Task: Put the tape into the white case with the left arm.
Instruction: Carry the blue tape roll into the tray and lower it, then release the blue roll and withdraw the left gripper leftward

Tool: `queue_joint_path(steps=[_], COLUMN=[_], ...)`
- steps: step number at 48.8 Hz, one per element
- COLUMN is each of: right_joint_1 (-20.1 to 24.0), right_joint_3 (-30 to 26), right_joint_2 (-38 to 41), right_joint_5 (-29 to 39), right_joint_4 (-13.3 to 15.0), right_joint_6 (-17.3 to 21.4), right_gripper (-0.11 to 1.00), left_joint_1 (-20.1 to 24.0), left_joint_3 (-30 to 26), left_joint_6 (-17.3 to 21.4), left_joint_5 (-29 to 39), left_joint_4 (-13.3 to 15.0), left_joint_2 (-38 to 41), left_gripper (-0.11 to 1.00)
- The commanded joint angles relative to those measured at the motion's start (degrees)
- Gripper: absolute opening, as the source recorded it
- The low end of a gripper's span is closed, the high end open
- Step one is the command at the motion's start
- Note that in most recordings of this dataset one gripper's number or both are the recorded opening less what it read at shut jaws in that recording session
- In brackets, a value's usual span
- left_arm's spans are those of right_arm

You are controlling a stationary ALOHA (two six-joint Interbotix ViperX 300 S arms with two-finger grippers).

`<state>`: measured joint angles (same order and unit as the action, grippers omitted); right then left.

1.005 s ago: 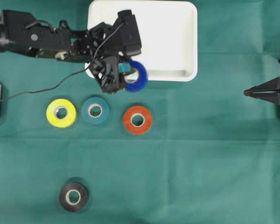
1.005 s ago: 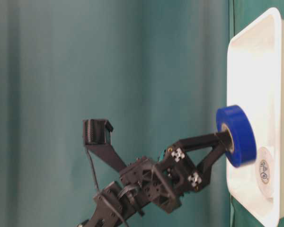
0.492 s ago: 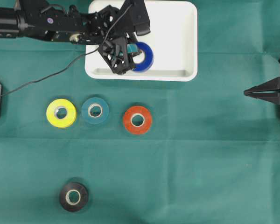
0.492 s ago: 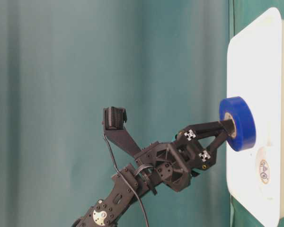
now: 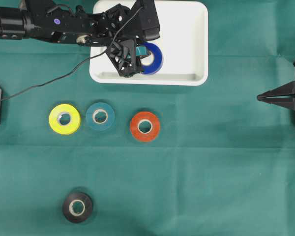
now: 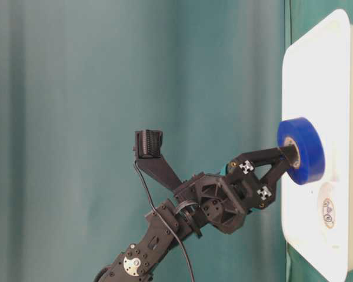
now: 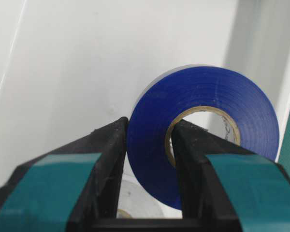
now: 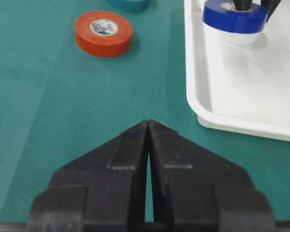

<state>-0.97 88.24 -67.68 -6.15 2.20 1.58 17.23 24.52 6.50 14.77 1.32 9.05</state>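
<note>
The blue tape (image 5: 153, 58) is low inside the white case (image 5: 187, 29), over its front-middle part. My left gripper (image 5: 143, 58) is shut on the blue tape. In the left wrist view one teal-striped finger presses the tape's (image 7: 208, 96) outer wall and the other sits in its cardboard core, the gripper (image 7: 147, 128) clamping that wall. The table-level view shows the tape (image 6: 303, 151) past the case rim (image 6: 317, 70) on the gripper (image 6: 288, 154). My right gripper (image 5: 259, 98) is shut and empty at the far right (image 8: 148, 122).
A white roll (image 6: 328, 212) lies in the case close to the blue tape. On the green cloth in front of the case lie yellow (image 5: 64, 119), teal (image 5: 100, 116) and red (image 5: 145, 126) rolls. A black roll (image 5: 77, 207) lies near the front left.
The left arm carried the blue tape from the case's front rim in over the case and slightly lower. The right arm has not moved.
</note>
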Motion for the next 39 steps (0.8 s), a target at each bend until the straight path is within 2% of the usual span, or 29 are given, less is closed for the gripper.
queue_joint_path(steps=[1, 9, 12, 28, 39], right_joint_1=[-0.1, -0.1, -0.1, -0.1, -0.1], right_joint_3=[-0.6, -0.6, -0.6, -0.6, -0.6], right_joint_2=[0.5, 0.5, 0.5, 0.5, 0.5], right_joint_5=[-0.4, -0.4, -0.4, -0.4, -0.4], right_joint_4=[0.1, 0.1, 0.1, 0.1, 0.1], right_joint_6=[0.1, 0.1, 0.1, 0.1, 0.1], right_gripper=[-0.1, -0.1, -0.1, -0.1, -0.1], left_joint_1=[0.4, 0.4, 0.4, 0.4, -0.2], left_joint_3=[-1.3, -1.0, -1.0, -0.8, 2.9], left_joint_6=[-0.1, 0.1, 0.1, 0.1, 0.0], left_joint_5=[-0.7, -1.0, -0.9, -1.0, -0.4], left_joint_4=[-0.1, -0.1, 0.0, -0.1, -0.1], left_joint_2=[-0.9, -0.8, -0.8, -1.0, -4.7], left_gripper=[0.29, 0.77, 0.9, 0.89, 0.89])
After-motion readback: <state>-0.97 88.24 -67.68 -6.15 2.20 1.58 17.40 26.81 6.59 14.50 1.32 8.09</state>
